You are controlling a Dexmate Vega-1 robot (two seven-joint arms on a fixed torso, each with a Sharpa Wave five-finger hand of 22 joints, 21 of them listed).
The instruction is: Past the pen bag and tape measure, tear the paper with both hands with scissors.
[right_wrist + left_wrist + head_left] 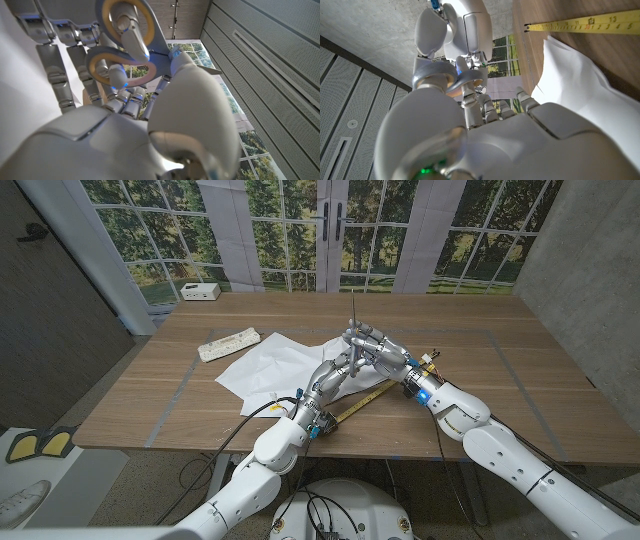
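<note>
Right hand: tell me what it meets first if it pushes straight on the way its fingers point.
The right hand holds the scissors and points toward the left hand, which is right against it over the white paper. It would most likely meet the left hand's fingers first, though depth is unclear.

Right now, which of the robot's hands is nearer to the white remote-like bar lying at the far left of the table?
Left. The left hand is raised over the paper, on the side toward the white bar. The right hand, holding the scissors, is on the left hand's other side, farther away.
</note>
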